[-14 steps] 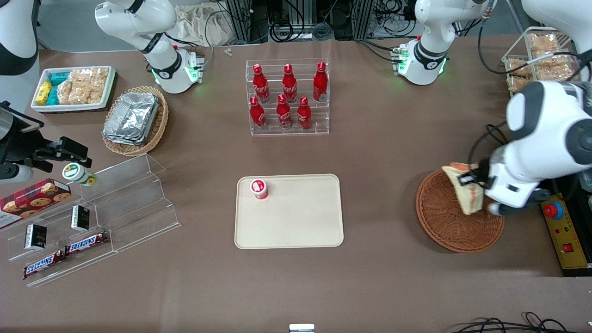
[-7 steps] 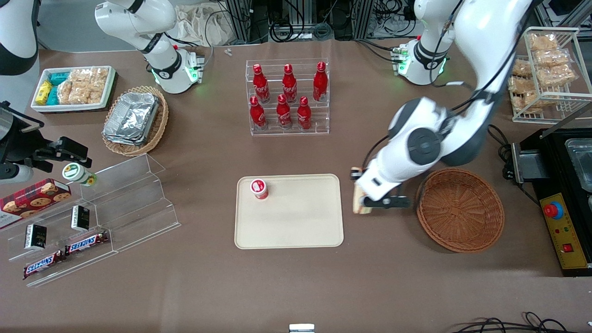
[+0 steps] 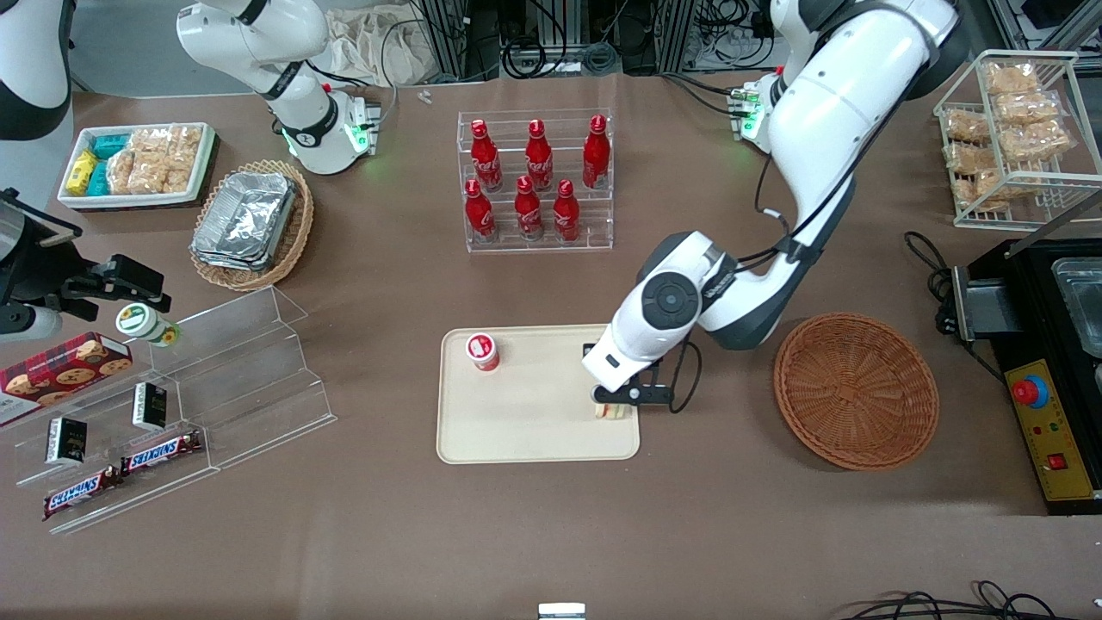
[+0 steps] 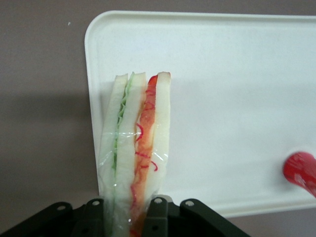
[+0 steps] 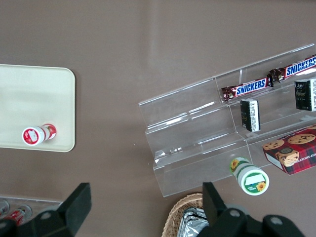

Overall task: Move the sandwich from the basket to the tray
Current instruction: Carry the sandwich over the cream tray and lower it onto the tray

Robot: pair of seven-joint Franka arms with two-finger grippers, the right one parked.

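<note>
The sandwich, a clear-wrapped wedge of white bread with green and orange-red filling, stands on edge between the fingers of my gripper, which is shut on it. In the front view the gripper hangs low over the cream tray, at the tray's edge nearest the basket, and only a bit of the sandwich shows under it. The wrist view shows the sandwich over the tray near a corner. The round reddish-brown basket holds nothing and lies beside the tray, toward the working arm's end.
A small red-capped bottle stands on the tray. A rack of red cola bottles is farther from the camera. A clear stepped shelf and an oval basket of foil containers lie toward the parked arm's end.
The gripper carried the sandwich from above the basket, across the table and onto the tray's near-basket edge, coming lower. The basket is left bare.
</note>
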